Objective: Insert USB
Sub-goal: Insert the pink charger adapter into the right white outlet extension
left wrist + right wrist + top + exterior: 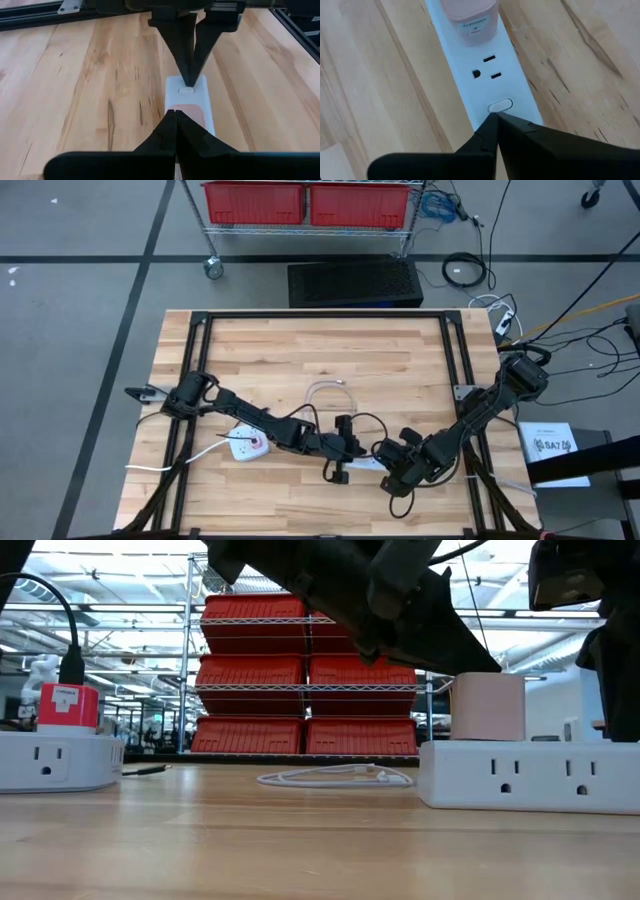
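White USB cable (325, 388) lies in a loose coil on the wood, well beyond both pairs of my fingers, with neither hand on it. That is the first worry: both pairs are pressed fully together and hold nothing, so I judge the plug cannot be taken up until one pair parts. Coming down on the coil shut would only shove it across the boards.

Nearer in, the pink charger block (470, 17) stands seated in the white power strip (490, 75), just ahead of my right gripper (496, 116). Those tips sit at the strip's small oval switch (500, 106), touching it or nearly so. Any further push could flip the switch or slide the whole strip, which looks free on the table.

My left gripper (174, 112) hangs over the charger from the opposite end, tips pointing at my right fingers across it. With both so close over one narrow strip, a careless swing could knock them together or lever the charger out of its socket.

Back beside my left arm sits a round outlet hub (248, 445); its cords could snag an arm.
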You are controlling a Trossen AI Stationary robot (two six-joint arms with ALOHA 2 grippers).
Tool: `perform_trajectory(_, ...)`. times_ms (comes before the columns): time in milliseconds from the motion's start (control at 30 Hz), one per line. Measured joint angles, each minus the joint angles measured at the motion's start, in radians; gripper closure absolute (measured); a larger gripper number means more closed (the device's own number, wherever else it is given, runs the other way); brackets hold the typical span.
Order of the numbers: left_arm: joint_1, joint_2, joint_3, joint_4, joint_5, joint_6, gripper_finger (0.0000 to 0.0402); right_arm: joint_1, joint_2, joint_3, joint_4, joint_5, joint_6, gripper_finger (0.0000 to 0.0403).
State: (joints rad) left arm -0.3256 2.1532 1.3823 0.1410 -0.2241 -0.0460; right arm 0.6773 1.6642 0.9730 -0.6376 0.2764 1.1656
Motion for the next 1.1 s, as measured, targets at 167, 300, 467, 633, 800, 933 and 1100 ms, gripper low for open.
perform_trajectory(167,0.000,0.006,0.001,0.000,-0.014,-0.001,0.0398,0.000,0.000,0.000,0.000,0.002,0.000,0.0403)
perform_trajectory(300,-0.005,0.006,0.001,-0.001,-0.020,-0.001,0.0398,0.000,0.000,0.000,0.000,0.002,0.000,0.0403)
perform_trajectory(467,-0.005,0.006,0.001,-0.001,-0.020,-0.001,0.0398,-0.001,0.000,0.000,0.000,0.002,0.000,0.0403)
perform_trajectory(633,-0.005,-0.002,0.001,-0.006,-0.018,0.000,0.0398,-0.002,0.000,0.000,-0.001,-0.009,0.000,0.0403)
perform_trajectory(800,-0.004,-0.002,0.001,-0.007,-0.016,0.000,0.0398,-0.002,0.000,0.000,-0.001,-0.011,0.000,0.0403)
perform_trajectory(933,-0.004,-0.002,0.000,-0.004,-0.015,0.000,0.0398,-0.002,0.000,0.000,-0.001,-0.013,0.000,0.0403)
perform_trajectory(1100,-0.004,-0.020,-0.002,-0.001,-0.013,0.000,0.0398,-0.002,0.000,0.000,-0.001,-0.013,0.000,0.0403)
